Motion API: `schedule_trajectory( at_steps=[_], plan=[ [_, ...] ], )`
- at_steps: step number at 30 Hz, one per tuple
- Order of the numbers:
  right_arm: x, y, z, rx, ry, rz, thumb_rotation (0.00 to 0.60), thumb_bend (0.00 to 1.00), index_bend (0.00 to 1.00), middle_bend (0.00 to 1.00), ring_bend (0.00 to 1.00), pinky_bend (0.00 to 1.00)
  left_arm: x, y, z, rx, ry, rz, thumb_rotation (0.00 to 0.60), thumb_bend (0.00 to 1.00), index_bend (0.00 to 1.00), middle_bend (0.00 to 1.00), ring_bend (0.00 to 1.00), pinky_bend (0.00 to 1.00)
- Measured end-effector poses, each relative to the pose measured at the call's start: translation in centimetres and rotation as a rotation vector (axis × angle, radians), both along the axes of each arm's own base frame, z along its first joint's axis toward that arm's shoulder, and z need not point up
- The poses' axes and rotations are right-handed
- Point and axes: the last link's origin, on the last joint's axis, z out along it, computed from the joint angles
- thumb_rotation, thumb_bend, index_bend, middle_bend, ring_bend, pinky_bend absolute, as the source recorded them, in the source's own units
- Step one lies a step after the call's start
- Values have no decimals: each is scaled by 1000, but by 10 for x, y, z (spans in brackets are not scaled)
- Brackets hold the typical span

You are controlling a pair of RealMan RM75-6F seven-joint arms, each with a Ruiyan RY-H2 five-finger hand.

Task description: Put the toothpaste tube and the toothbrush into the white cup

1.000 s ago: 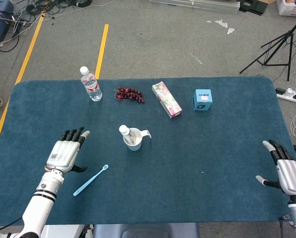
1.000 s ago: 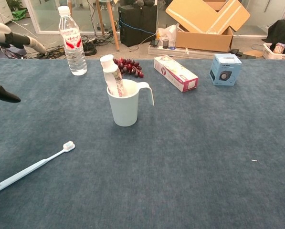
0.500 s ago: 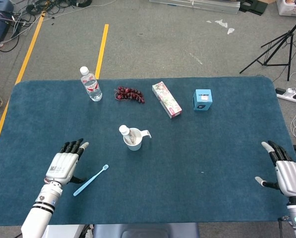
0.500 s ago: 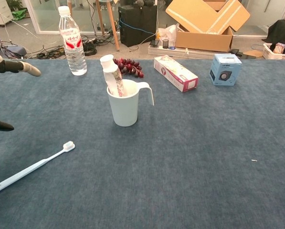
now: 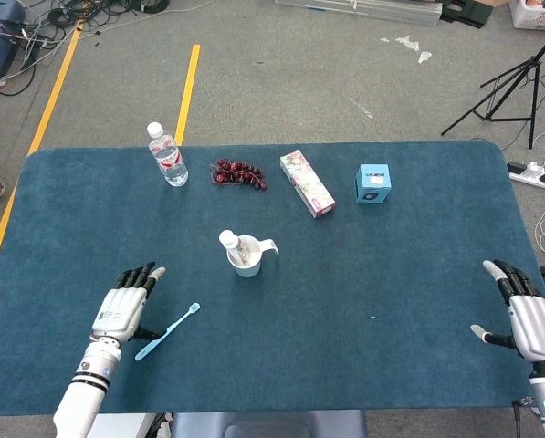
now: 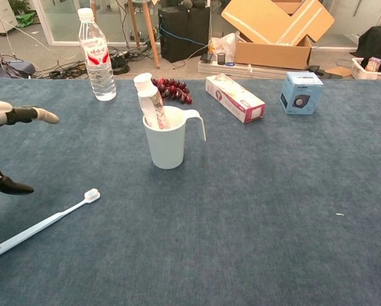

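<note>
The left hand [image 5: 121,304] hovers low over the near left part of the blue table [image 5: 418,274], fingers spread and straight, pointing away from the robot, holding nothing. Just to its right lies the light blue toothbrush [image 5: 167,331], flat on the cloth, its long axis running diagonally with the white bristle head at the far-right end toward the cup and the handle end nearest the table's front edge. The right hand [image 5: 528,310] sits at the near right edge, fingers apart and empty, well away from everything.

Farther in, near the middle, the white cup [image 5: 247,258] stands upright with its handle to the right; the toothpaste tube [image 5: 235,246] leans inside it, white cap up and tilted left.

Along the far side stand a water bottle [image 5: 167,155], a bunch of dark grapes [image 5: 238,172], a long floral box [image 5: 307,182] and a small blue box [image 5: 373,183].

The chest view shows only fingertips [image 6: 44,116] of the left hand at its edge, the right hand out of frame, but gives the tube's cap rising clear above the cup rim [image 6: 168,111]
</note>
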Motion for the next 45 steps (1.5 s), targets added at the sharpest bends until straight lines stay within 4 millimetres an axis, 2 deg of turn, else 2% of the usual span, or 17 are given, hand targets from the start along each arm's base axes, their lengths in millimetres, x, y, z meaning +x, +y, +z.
schedule_trajectory(
  at_steps=[8,13,16,23,27,45],
  plan=[
    [0,0,1,-2,-1,0,600,16,145,130,114,366,-12,-4,-14,-23,-40,49,600,3,270,0,0,22],
    [0,0,1,-3,-1,0,600,16,145,130,114,366,-19,-6,-21,-30,-48,73,600,3,324,0,0,22],
    [0,0,1,-3,-1,0,600,17,145,130,114,366,-24,-7,-25,-30,-48,83,600,3,303,0,0,22],
    [0,1,2,-6,-1,-1,600,16,145,130,114,366,-35,-13,-34,-33,-53,101,600,2,99,0,0,22],
    [0,1,1,-3,-1,-1,600,16,145,130,114,366,-35,-17,-38,-41,-54,97,600,3,14,0,0,22],
    [0,1,2,-7,-2,0,600,17,145,130,114,366,-47,-23,-49,-68,7,106,600,2,0,0,0,22]
  ],
)
